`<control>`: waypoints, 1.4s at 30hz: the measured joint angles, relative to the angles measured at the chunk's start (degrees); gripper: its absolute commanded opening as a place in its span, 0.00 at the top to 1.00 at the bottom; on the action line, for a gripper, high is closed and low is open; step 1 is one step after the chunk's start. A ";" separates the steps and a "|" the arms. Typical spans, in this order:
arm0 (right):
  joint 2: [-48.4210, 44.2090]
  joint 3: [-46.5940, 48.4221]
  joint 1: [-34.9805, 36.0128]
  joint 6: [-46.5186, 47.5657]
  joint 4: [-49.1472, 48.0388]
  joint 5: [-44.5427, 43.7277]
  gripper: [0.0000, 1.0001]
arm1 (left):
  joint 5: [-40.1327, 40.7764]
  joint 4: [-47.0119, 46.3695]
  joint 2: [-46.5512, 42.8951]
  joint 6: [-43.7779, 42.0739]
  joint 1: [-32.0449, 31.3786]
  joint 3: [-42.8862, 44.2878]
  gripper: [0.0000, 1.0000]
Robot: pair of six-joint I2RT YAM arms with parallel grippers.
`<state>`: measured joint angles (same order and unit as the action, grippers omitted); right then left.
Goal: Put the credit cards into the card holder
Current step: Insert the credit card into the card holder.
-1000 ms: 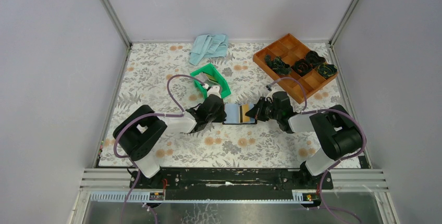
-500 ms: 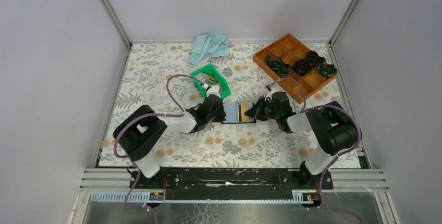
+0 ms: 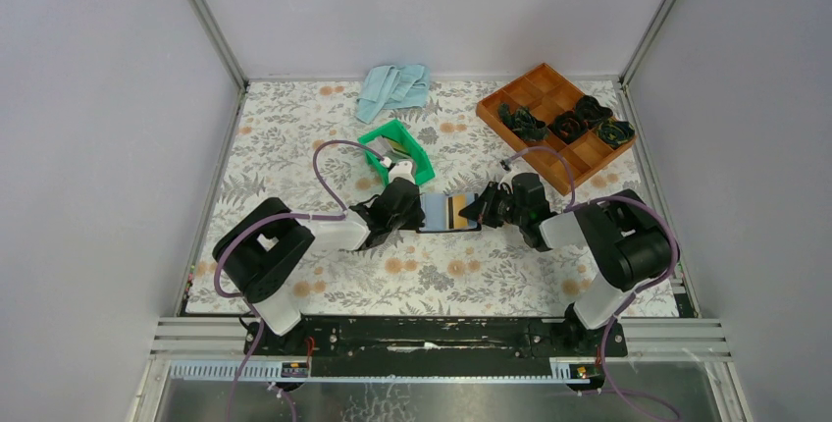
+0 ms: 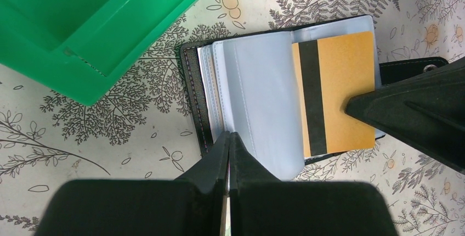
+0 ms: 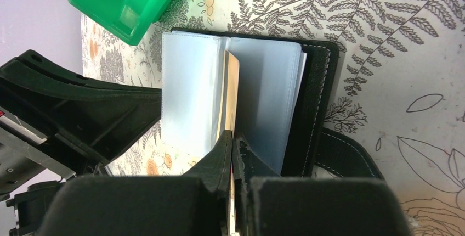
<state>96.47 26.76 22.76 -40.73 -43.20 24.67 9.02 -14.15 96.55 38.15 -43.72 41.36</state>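
Note:
The black card holder (image 3: 432,214) lies open mid-table, its clear sleeves up; it also shows in the left wrist view (image 4: 192,99) and the right wrist view (image 5: 315,99). My right gripper (image 3: 479,209) is shut on an orange credit card (image 4: 340,93) with a black stripe. The card shows edge-on in the right wrist view (image 5: 231,90), partly between the sleeves. My left gripper (image 3: 413,208) is shut, its tips (image 4: 228,137) touching the sleeves' edge on the holder's left half. I cannot tell whether it pinches a sleeve.
A green bin (image 3: 395,150) stands just behind the left gripper, with something pale inside. A brown compartment tray (image 3: 556,123) with dark items sits at the back right. A blue cloth (image 3: 394,88) lies at the back.
My right gripper has edged slightly left with the orange card, toward the holder's middle. The left arm and the holder have stayed put.

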 measured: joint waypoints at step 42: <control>-2.64 0.37 0.15 1.42 4.66 -0.09 1.00 | -0.09 10.84 -3.63 -0.96 -0.90 4.50 1.00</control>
<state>93.82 27.14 22.92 -39.31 -38.54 24.58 8.93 -3.31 92.92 37.19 -44.62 45.87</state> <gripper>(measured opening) 0.011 0.010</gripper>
